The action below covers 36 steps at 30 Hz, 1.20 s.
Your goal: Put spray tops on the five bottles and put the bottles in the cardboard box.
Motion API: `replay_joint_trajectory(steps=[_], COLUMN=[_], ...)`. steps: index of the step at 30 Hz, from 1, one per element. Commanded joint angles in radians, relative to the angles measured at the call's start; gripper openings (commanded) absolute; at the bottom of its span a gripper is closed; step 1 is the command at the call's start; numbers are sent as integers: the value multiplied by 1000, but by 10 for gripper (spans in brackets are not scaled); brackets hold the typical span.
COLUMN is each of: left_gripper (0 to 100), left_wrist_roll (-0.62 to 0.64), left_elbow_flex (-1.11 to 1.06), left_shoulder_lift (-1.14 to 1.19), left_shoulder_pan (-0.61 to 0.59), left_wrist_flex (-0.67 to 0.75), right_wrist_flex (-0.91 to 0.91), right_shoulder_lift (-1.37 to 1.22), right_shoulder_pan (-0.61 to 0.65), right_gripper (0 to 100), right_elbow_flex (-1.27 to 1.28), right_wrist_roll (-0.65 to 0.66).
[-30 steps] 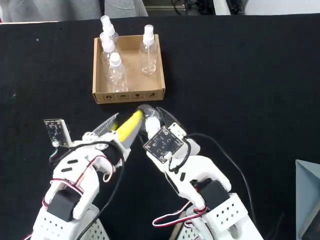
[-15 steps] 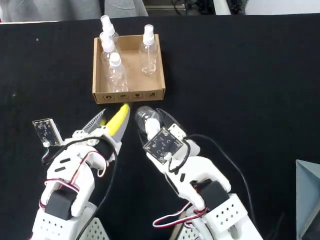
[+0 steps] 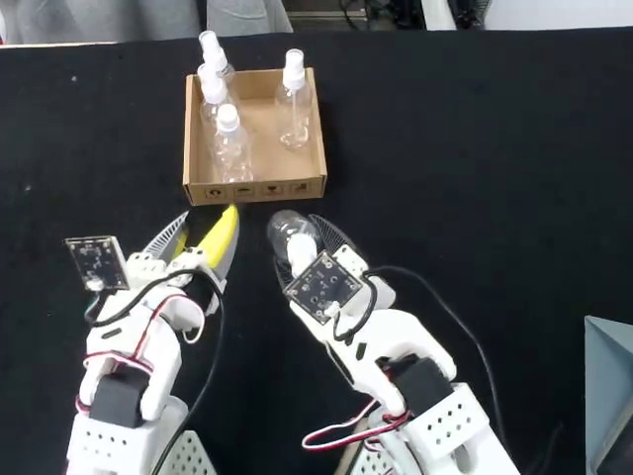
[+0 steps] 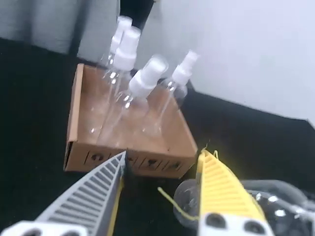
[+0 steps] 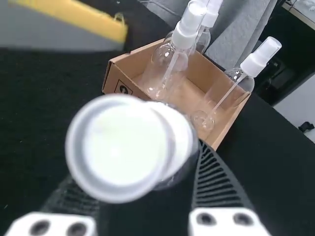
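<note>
— Where's the fifth bottle (image 3: 286,227)?
— Pinched in the right gripper (image 3: 302,238), just in front of the cardboard box (image 3: 254,189), clear base toward it. A white top seems fitted, though it's blurred up close.
— And the left gripper (image 3: 208,214)?
— Fingers half open, beside that bottle. Four topped bottles (image 3: 229,144) stand in the box.

Cardboard box (image 3: 255,188) floor bare front right, three bottles (image 3: 227,139) crowd left side, fourth bottle (image 3: 293,99) back right, half-open left claw (image 3: 206,215) and right claw (image 3: 299,240) with fifth bottle (image 3: 285,226) near front wall, surface (image 3: 475,148) right of box open.
</note>
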<state>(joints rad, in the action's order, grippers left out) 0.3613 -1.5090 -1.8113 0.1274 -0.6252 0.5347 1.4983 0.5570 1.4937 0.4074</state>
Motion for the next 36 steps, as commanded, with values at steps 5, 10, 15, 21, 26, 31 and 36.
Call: replay_joint_trajectory(steps=[5, 10, 15, 21, 26, 31, 36], left_gripper=[212, 212, 212, 212, 212, 212, 216], left_wrist_roll=[-11, -14, -14, -8, -12, -14, -14], left_elbow_flex=[-88, -114, -147, -191, -191, -191, -191], left_shoulder_lift=[-9, -9, -9, -9, -9, -9, -9], left_shoulder_pan=[-45, -125, -171, -171, -220, -234, -234], left_wrist_flex=[15, 15, 17, 12, -41, -55, -54], right_wrist_flex=[-31, -29, -25, -25, 28, 115, 120], right_shoulder_lift=[25, 25, 25, 25, 24, 18, 16], right_shoulder_pan=[-71, -89, -91, -91, -92, -92, -141], right_gripper=[99, 99, 99, 99, 99, 100, 100], right_elbow_flex=[-16, -27, -31, -33, -77, -160, -189], right_wrist_roll=[-12, -81, -86, -86, -86, -86, -81])
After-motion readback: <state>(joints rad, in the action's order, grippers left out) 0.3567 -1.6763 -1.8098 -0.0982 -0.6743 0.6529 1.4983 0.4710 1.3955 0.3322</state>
